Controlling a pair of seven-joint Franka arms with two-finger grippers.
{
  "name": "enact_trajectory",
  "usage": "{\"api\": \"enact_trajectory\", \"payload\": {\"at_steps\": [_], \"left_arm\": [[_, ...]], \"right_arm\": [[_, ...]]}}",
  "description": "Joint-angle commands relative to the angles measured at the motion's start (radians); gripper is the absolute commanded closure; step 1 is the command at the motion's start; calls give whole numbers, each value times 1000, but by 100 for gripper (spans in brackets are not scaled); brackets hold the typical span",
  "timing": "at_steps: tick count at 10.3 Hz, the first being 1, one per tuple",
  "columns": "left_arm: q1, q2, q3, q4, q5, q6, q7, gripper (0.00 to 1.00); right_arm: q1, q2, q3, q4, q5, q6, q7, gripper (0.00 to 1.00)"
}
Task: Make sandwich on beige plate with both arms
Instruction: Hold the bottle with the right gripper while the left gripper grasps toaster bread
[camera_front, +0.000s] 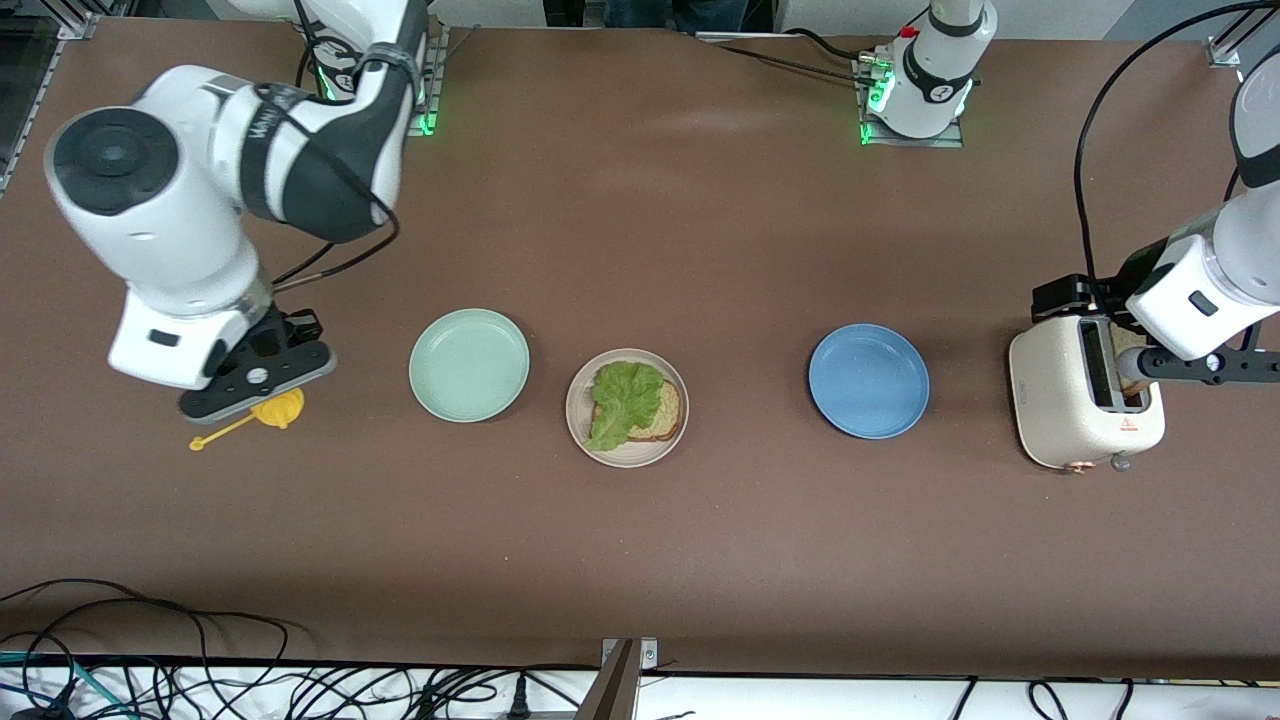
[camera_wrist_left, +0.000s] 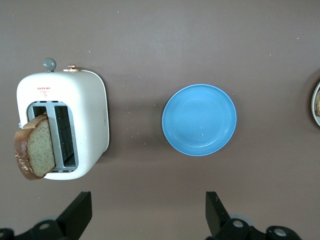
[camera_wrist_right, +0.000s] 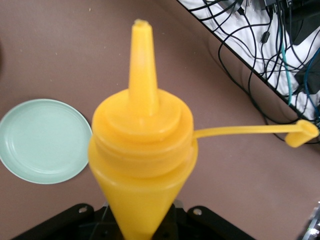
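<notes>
The beige plate (camera_front: 582, 432) sits at the centre of the table, between the mint-green plate (camera_front: 469, 364) toward the right arm's end and the blue plate (camera_front: 868, 380) toward the left arm's end. On the beige plate lies one bread slice (camera_front: 662, 415) with the lettuce leaf (camera_front: 620, 397) draped over it; from the plate's centre the leaf covers the 9 o'clock half and the bare crust shows at 3 to 5 o'clock.

A white toaster (camera_front: 1060, 400) stands at the left arm's end of the table. The second bread slice (camera_wrist_left: 36, 147) stands tilted, partly out of one slot.

Left gripper (camera_wrist_left: 148, 215): positioned over the toaster, fingers (camera_wrist_left: 78, 212) spread wide and holding nothing. In the left wrist view the second bread slice is well apart from the fingers, at about 10 o'clock from the midpoint between them, not between them.

Right gripper (camera_front: 257, 385): positioned above the table at the right arm's end, beside the mint-green plate. It is closed around the body of a yellow squeeze bottle (camera_wrist_right: 142, 165), nozzle pointing up. The bottle's tethered cap (camera_wrist_right: 302, 133) hangs free on its strap.

From the right gripper in the front view, the beige plate lies at about 3 o'clock, well apart; from the left gripper, at about 9 o'clock, well apart.
</notes>
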Motion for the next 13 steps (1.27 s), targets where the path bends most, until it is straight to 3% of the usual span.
{"api": "enact_trajectory", "payload": {"at_steps": [1, 4, 6, 8, 10, 11, 13], "left_arm": [[50, 13, -1, 7, -9, -4, 24, 0], [142, 56, 10, 9, -6, 82, 145, 0], [194, 95, 14, -5, 124, 169, 242, 0], [238, 135, 11, -24, 174, 208, 271, 0], [297, 113, 7, -170, 174, 338, 347, 0], [339, 86, 2, -259, 161, 425, 398, 0], [378, 57, 2, -359, 113, 466, 400, 0]], "right_arm": [[-75, -15, -39, 3, 125, -74, -14, 100], [-200, -17, -28, 6, 260, -114, -67, 100], [-311, -17, 4, 14, 363, -158, -90, 100], [-380, -17, 36, 15, 414, -173, -97, 100], [-481, -17, 82, 15, 515, -233, -97, 100], [-545, -17, 132, 14, 572, -267, -107, 100], [-648, -17, 241, 14, 626, -284, -226, 100]]}}
